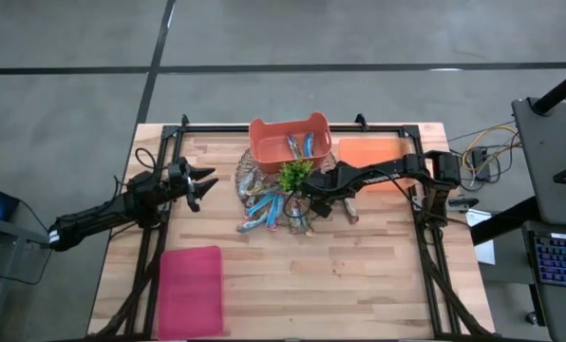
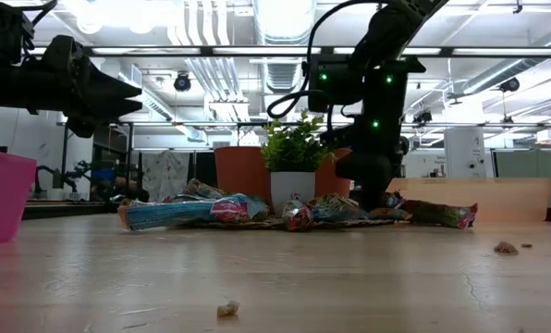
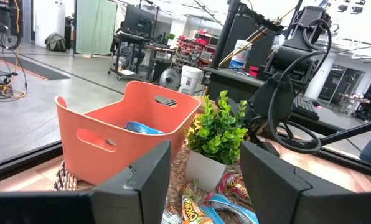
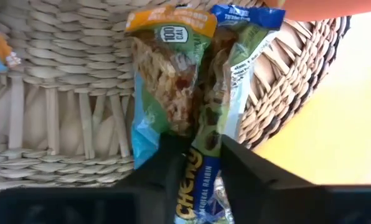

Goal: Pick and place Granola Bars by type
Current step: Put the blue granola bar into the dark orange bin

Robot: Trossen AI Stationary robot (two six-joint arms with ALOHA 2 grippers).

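Granola bars (image 1: pixel 269 204) in blue and brownish wrappers lie heaped on a round woven mat (image 1: pixel 248 171), beside a small potted plant (image 1: pixel 294 174). My right gripper (image 1: pixel 307 197) reaches down into the heap next to the plant and is shut on a green-and-blue wrapped bar (image 4: pixel 226 93). A second bar with an orange end (image 4: pixel 167 68) lies against it. Blue bars (image 1: pixel 300 145) lie in the orange basket (image 1: pixel 264 142). My left gripper (image 1: pixel 202 187) hangs open at the table's left, level, with nothing between its fingers (image 3: pixel 148 180). My right gripper pinches the green-and-blue bar between its two fingers at the bar's near end (image 4: pixel 201 163), on the two long edges. The fingers (image 4: pixel 173 165) slant down from above, coming from the table's right. The bar lies flat along the woven mat (image 4: pixel 61 106).
An orange tray (image 1: pixel 368 152) sits at the back right behind my right arm, and a pink bin (image 1: pixel 190 290) at the near left. The plant (image 2: pixel 294 148) stands right beside my right gripper. Crumbs (image 2: pixel 227 309) lie on the bare wood in front.
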